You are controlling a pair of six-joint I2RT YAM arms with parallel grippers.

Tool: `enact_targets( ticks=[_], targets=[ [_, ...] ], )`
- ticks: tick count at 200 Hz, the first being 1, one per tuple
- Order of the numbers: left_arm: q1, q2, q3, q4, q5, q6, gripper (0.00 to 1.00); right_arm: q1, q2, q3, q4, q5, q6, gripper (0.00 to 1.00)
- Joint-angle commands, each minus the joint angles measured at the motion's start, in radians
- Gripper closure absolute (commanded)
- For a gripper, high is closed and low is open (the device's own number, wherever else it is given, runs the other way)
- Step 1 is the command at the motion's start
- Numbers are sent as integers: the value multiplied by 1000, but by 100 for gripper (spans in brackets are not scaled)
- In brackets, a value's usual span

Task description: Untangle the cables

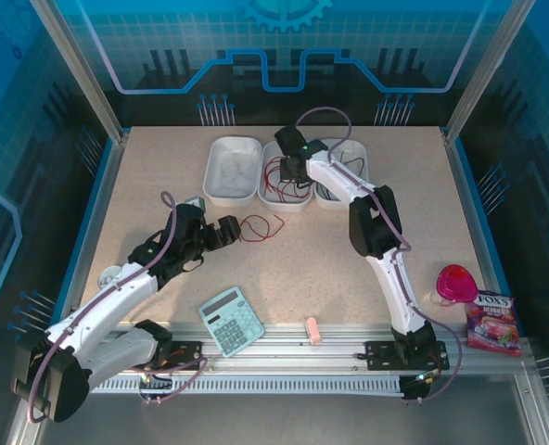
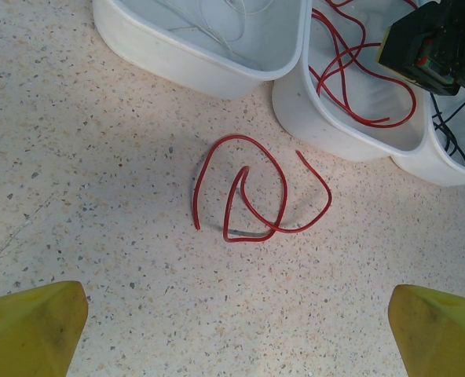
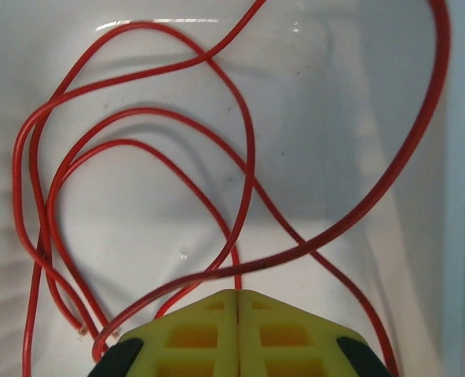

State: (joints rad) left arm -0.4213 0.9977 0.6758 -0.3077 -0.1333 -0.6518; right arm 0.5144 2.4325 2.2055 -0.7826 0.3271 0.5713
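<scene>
Beyond the right gripper's (image 3: 239, 305) pressed-together yellow fingers (image 3: 193, 338), the thin red wires (image 3: 250, 157) lie unheld, inside a white plastic tray (image 3: 335, 94). Pulling up could drag the crossed loops and tighten them. Another red wire (image 2: 283, 188) curls beneath the wide-spread left gripper (image 2: 236, 310).

Right gripper (image 3: 239, 305) at bottom centre of frame; yellow jaws pressed together, seam vertical. Red cables (image 3: 250, 149) lie on white bin (image 3: 335, 118) floor, overlapping loops at left and centre. Nearer strand sweeps from upper right to lower left, just above jaw tips. One thin strand runs down to jaw seam. Two cut ends at lower left.
</scene>
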Motion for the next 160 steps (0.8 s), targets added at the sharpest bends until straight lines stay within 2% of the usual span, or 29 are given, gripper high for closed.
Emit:
enact_targets(
  ticks=[1,39,97,125,160],
  targets=[
    [7,-19,-2,7,14,1,1,35,-101,-3,-40,-7,-35,85],
    [8,-34,9,-28,-32,-1,1,86,-255,-84,-34,1,-83,71],
    [40,-47,35,-111,-106,-21,1,229,-409,-297,-40,3,-100,58],
    [84,-47,35,-141,-104,-36,1,322,-410,-353,-56,5,-85,50],
    [152,-53,32,-181,-97,-48,1,414,-337,-319,-111,22,-55,42]
  ],
)
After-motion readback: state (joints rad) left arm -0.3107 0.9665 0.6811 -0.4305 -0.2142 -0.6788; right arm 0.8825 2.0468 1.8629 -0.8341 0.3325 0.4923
